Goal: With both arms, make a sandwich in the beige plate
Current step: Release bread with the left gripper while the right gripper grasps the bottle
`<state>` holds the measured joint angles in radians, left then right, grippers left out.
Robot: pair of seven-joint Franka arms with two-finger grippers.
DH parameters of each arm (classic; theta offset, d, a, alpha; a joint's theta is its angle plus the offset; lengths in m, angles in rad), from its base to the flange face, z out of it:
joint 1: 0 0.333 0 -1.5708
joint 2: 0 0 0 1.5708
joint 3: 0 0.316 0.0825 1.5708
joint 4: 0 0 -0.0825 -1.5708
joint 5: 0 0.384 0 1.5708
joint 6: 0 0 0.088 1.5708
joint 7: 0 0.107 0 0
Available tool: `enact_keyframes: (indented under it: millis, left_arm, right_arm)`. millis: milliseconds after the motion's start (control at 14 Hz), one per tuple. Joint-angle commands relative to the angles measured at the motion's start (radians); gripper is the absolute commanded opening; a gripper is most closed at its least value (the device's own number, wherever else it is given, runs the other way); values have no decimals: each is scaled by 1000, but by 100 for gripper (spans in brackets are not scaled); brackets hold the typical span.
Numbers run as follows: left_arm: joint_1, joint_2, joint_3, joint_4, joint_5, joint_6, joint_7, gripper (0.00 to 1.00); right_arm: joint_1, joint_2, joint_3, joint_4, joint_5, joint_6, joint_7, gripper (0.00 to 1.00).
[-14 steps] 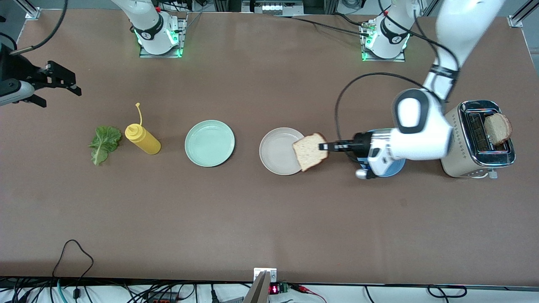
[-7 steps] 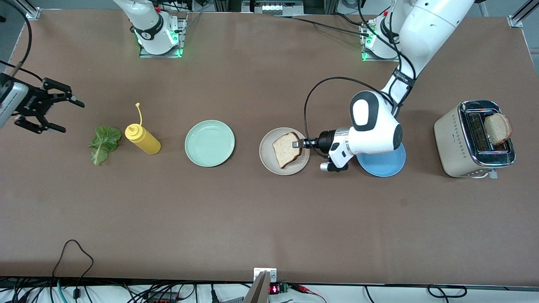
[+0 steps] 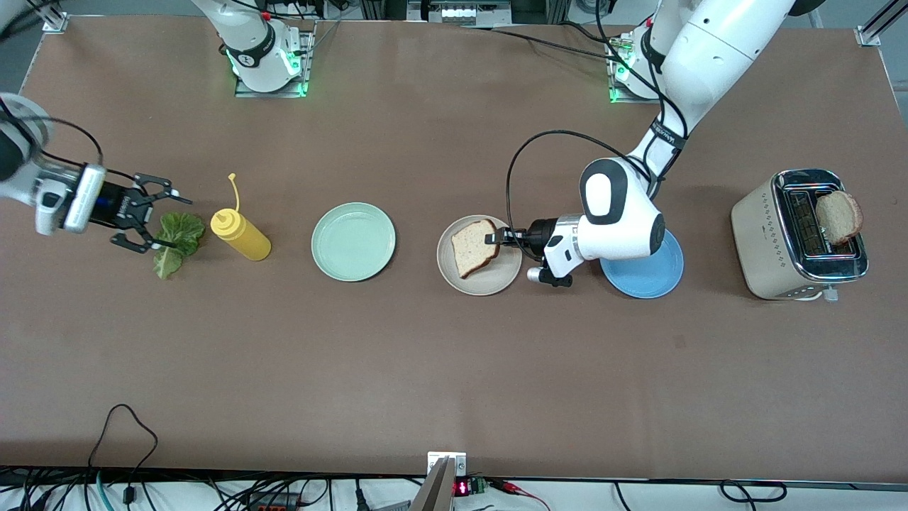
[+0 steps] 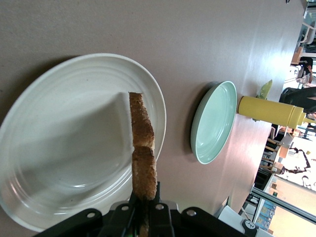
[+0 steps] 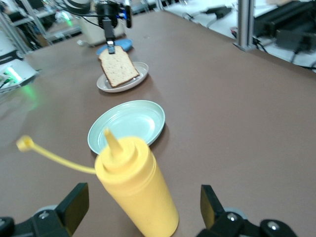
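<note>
My left gripper (image 3: 498, 238) is shut on one edge of a toast slice (image 3: 473, 247). It holds the slice tilted, with the low edge down in the beige plate (image 3: 496, 280). The left wrist view shows the slice edge-on (image 4: 143, 158) between the jaws (image 4: 145, 197), over the plate (image 4: 64, 143). My right gripper (image 3: 177, 222) is open and low over the top of the lettuce leaf (image 3: 186, 238). The lettuce does not show in the right wrist view, where the open fingers (image 5: 74, 205) frame the yellow bottle (image 5: 136, 182). A second toast slice (image 3: 838, 216) sits on the toaster (image 3: 770, 238).
The yellow squeeze bottle (image 3: 241, 235) stands beside the lettuce. The mint-green plate (image 3: 353, 241) lies between the bottle and the beige plate. The blue plate (image 3: 649, 273) lies under my left wrist. The toaster is at the left arm's end of the table.
My left gripper brought the toast from beside the beige plate down into it. My right arm swung in from the table end and came down over the lettuce, still open.
</note>
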<state>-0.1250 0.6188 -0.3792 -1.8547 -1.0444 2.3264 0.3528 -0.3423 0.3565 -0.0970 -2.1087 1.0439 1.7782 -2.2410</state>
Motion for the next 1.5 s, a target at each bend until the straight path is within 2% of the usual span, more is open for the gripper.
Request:
enact_keyframes:
  millis: [0,71,143,214,285,499,641,998,1212,1354,1425]
  left_arm:
    - [-8,9,3,-21,-87,-4,116,0]
    - [-10,10,5,-26,-101,-4,130,4]
    - [-12,12,3,-26,-103,-6,129,23]
    - [-7,12,5,-28,-103,-9,124,84]
    - [2,6,5,-31,-101,-27,115,100]
    - [27,-23,16,-32,-82,-70,115,100]
    - [36,-59,20,-50,-2,-85,114,100]
    - [131,-125,23,-41,306,-234,91,100]
    - [182,-183,23,-5,530,-365,-27,100]
    - [197,-185,23,98,698,-520,-134,100]
    - [203,-188,23,139,784,-571,-191,100]
  right_arm:
    - [-23,116,16,56,77,-65,-170,100]
    - [-23,140,16,65,90,-65,-210,100]
    - [-23,165,16,69,108,-68,-250,100]
    - [-23,191,16,73,122,-75,-290,100]
    - [-23,218,16,79,139,-83,-325,100]
    - [-17,272,22,81,183,-103,-370,100]
    - [-12,292,36,81,189,-106,-374,100]
    - [0,321,79,79,222,-132,-403,100]
    - [8,326,91,79,242,-134,-416,99]
    - [14,325,91,79,242,-134,-417,54]
    - [17,322,91,79,242,-132,-416,45]
